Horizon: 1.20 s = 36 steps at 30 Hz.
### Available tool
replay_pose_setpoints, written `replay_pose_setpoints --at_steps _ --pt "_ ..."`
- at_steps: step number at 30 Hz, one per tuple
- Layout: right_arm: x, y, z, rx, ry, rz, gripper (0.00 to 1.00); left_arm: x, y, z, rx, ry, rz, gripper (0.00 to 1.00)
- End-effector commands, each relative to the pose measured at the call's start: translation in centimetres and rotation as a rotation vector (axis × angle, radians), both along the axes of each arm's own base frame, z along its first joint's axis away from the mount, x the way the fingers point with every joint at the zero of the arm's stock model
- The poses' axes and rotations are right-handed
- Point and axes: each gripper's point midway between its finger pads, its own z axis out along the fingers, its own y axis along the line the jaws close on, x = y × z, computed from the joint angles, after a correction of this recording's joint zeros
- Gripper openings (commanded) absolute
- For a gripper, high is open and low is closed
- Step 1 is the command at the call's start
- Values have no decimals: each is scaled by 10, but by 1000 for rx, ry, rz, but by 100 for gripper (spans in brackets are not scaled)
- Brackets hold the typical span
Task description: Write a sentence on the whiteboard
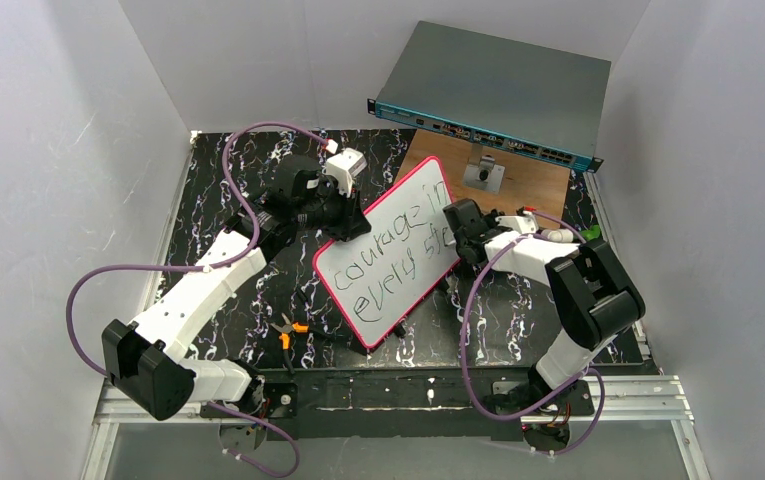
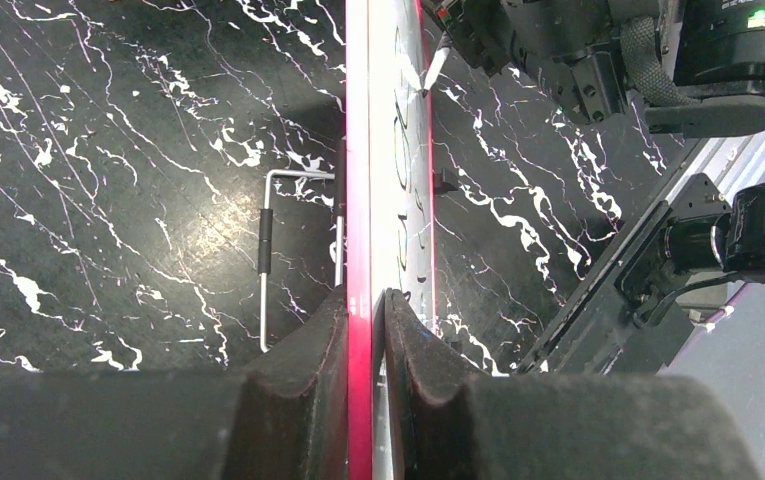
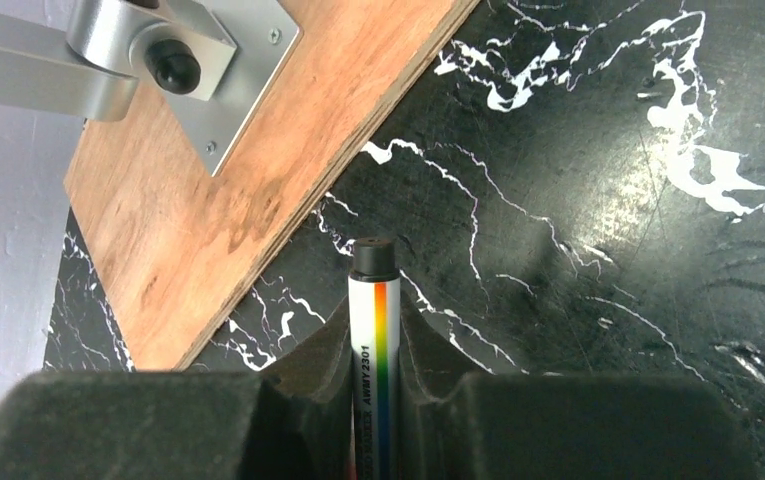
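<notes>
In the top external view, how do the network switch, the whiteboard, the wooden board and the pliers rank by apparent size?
1. network switch, clearly the largest.
2. whiteboard.
3. wooden board, partly hidden by the whiteboard.
4. orange-handled pliers, clearly the smallest.

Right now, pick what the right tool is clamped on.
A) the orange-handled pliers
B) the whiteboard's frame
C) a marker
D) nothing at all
C: in the right wrist view, the right tool is shut on a marker with a rainbow stripe. It is the left tool that pinches the whiteboard by its pink edge.
</notes>
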Motion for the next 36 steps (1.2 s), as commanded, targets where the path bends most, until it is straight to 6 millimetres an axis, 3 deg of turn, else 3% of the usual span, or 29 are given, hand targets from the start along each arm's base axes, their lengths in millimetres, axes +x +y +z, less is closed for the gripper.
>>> replay_pose_setpoints --at_steps 1,7,16,20,27,36 --pt "19 -13 24 2 -94 -53 1 5 4 13 21 -78 -11 0" --pt "42 -18 52 -4 -168 -25 1 4 5 11 21 -76 -12 0" --pt "27 -11 79 39 -227 27 1 3 6 11 22 -82 -9 0" --pt "32 -7 86 44 -255 36 1 3 6 10 19 -80 -11 0" --pt "46 -5 87 47 -253 -10 1 2 6 13 18 -82 -11 0" --pt "44 -11 64 29 -202 -29 1 2 7 14 20 -82 -9 0"
